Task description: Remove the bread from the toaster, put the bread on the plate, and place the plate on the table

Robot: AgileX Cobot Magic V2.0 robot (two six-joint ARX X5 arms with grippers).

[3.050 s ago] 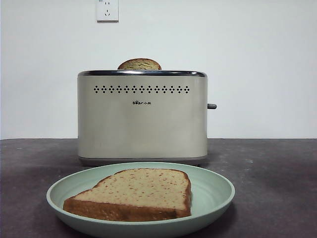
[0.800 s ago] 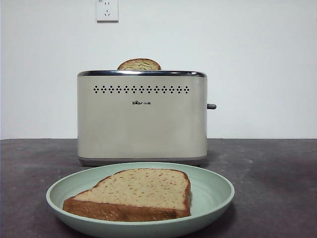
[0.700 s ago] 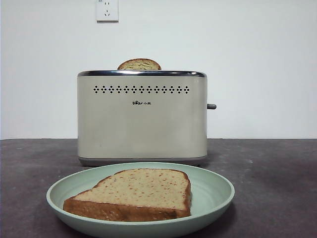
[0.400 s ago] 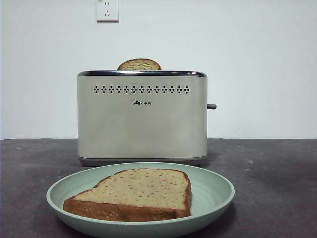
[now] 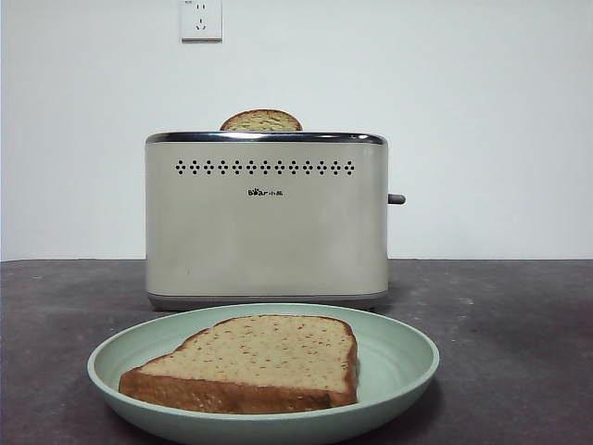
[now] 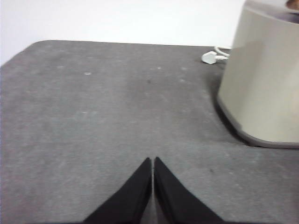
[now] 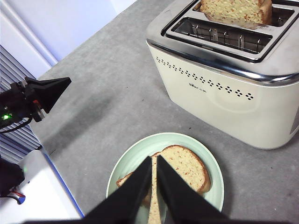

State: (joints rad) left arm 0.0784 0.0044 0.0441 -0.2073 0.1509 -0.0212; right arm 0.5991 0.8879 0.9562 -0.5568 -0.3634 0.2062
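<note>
— Looking across the table (image 5: pixel 519 324), what do you see first?

— On the wall up high is a white socket (image 5: pixel 201 19). Below it the cream toaster (image 5: pixel 266 218) stands on the dark table. It has a shiny top edge, a row of little holes and a small grey lever (image 5: pixel 396 198) on its right side.

— Is anything in the toaster?

— Yes, a second slice (image 5: pixel 261 120) pokes its round top out. From above, that slice sits in the far slot and the near slot has none.

— Where is the bread?

— The bread (image 5: pixel 250 363) lies flat on the green plate (image 5: pixel 408 357). The plate rests on the table, right in front of the toaster, close to it but not touching.

— What is the left claw doing?

— The left claw (image 6: pixel 153 161) hangs low over bare table, off to the side of the toaster. Its two black jaws are pressed together and hold nothing. A white plug (image 6: pixel 209 58) and its cord lie on the table behind the toaster.

— And the right claw?

— The right claw (image 7: pixel 153 161) is up high above the plate and the bread. Its jaws are pressed together too, with nothing between them. It is well apart from the bread.
</note>
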